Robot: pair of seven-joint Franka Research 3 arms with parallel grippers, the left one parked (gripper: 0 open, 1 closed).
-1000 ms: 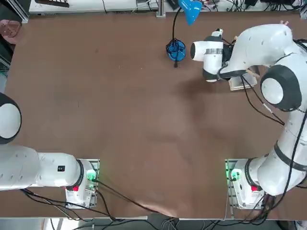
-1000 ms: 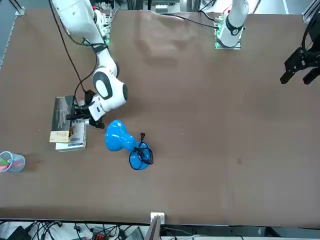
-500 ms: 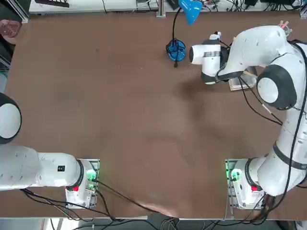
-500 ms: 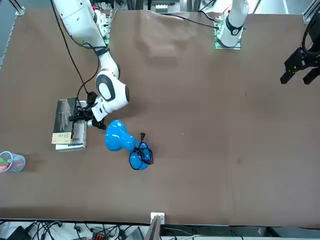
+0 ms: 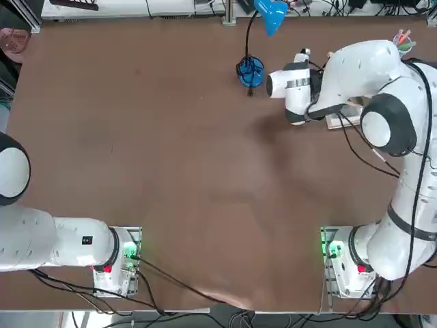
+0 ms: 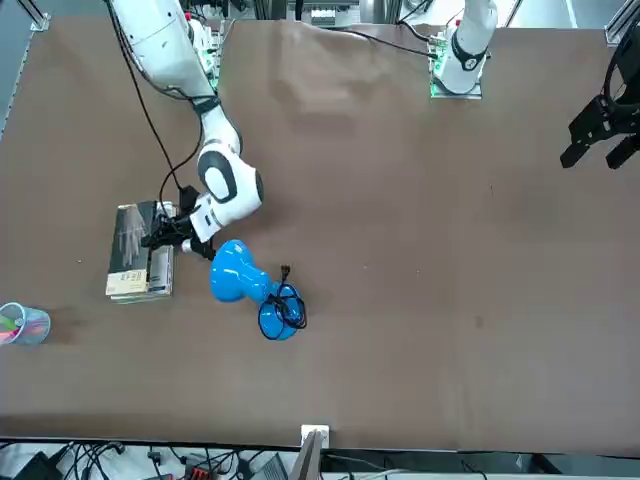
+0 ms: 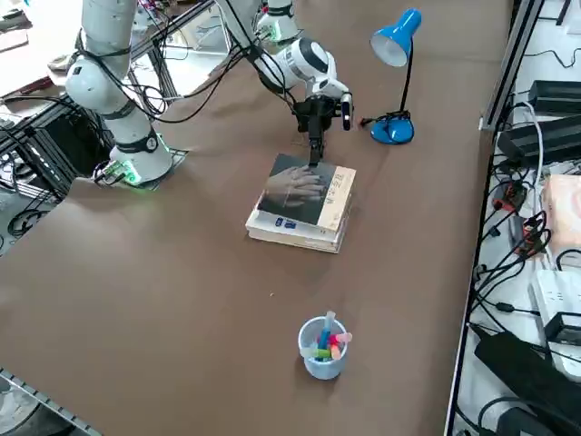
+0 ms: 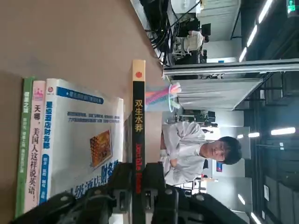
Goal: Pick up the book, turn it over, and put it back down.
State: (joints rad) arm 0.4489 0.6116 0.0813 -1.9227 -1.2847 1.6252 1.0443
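The book (image 7: 300, 191) lies grey cover up, with the pale hand picture showing, on top of a small stack of other books (image 7: 295, 234) at the table's far right side. My right gripper (image 7: 314, 156) is shut on its spine edge. In the right wrist view the fingers (image 8: 154, 175) pinch the black spine (image 8: 138, 116), which sits a little apart from the white, blue-printed book (image 8: 79, 135) under it. From the front, the gripper (image 6: 152, 240) reaches over the book (image 6: 128, 245). From overhead my arm hides nearly all of the book (image 5: 337, 121).
A blue desk lamp (image 7: 397, 54) stands just beyond the stack, its round base (image 6: 279, 316) close to my wrist. A clear cup of coloured pens (image 7: 322, 350) is near the table's right edge. A person (image 8: 196, 149) sits in the room beyond the table.
The book has come down from a tilt to lie nearly flat on the stack. My wrist has shifted slightly toward the lamp, with the gripper still shut on the spine.
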